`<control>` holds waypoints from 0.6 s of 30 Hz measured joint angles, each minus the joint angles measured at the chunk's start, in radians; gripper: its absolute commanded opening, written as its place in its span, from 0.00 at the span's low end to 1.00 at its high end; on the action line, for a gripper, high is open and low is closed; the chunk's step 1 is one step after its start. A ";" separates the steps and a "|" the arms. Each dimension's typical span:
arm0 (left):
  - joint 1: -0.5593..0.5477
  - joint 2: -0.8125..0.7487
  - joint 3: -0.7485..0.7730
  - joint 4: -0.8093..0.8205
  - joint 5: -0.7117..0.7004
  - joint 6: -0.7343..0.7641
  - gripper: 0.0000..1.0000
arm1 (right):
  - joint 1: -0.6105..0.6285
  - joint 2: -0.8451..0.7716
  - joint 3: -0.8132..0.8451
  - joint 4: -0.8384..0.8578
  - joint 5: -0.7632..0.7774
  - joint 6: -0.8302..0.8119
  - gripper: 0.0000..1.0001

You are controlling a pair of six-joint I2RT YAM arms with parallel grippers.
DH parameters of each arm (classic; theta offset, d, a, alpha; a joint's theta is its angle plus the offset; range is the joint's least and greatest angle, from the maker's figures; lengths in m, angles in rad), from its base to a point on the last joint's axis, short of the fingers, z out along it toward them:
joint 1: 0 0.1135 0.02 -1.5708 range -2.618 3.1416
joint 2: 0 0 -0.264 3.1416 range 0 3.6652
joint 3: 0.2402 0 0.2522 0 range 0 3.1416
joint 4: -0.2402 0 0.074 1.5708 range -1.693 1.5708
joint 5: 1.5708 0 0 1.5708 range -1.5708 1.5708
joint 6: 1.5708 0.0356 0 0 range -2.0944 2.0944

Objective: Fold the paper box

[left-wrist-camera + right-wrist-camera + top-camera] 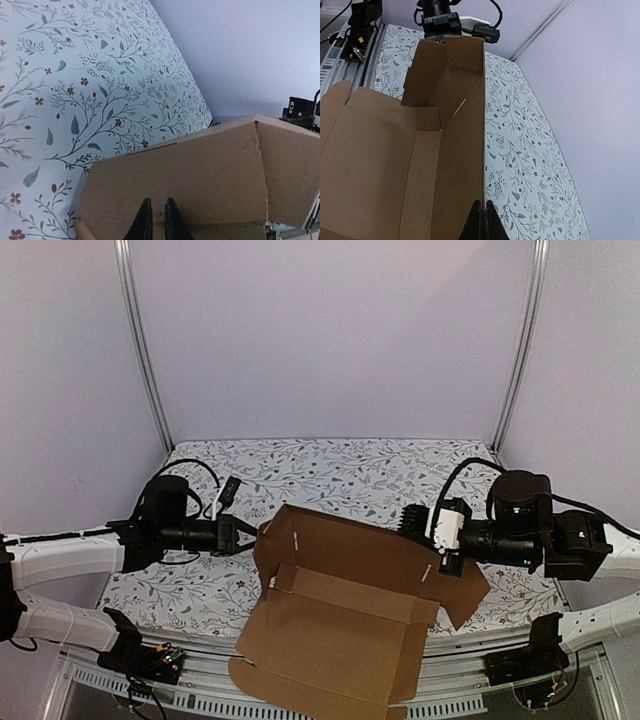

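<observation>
The paper box [340, 630] is a brown cardboard sheet lying mid-table, with its back wall raised and the front flaps flat. My left gripper [248, 528] is at the left end of that wall. In the left wrist view its fingers [145, 222] stand a little apart, against the outside of the paper box [200, 170]. My right gripper [432, 562] is at the wall's right end. In the right wrist view the upright wall's edge of the paper box [380, 165] runs straight into my right gripper [483, 212], which is shut on it.
A floral tablecloth [330, 470] covers the table, with purple walls behind and at both sides. Metal posts [145, 350] stand at the back corners. The box's front flap [300, 690] overhangs the near table edge, between the arm bases.
</observation>
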 measured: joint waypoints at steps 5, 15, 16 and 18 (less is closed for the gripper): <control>-0.003 -0.008 -0.033 0.015 -0.004 -0.013 0.09 | 0.036 0.026 0.000 0.001 0.032 -0.017 0.00; -0.008 0.002 -0.070 0.074 -0.010 -0.039 0.09 | 0.102 0.026 -0.037 0.023 0.105 -0.041 0.00; -0.010 0.008 -0.071 0.082 -0.010 -0.042 0.09 | 0.108 0.026 -0.040 0.024 0.111 -0.042 0.00; -0.019 0.019 -0.071 0.097 -0.011 -0.050 0.09 | 0.122 0.026 -0.045 0.029 0.135 -0.047 0.00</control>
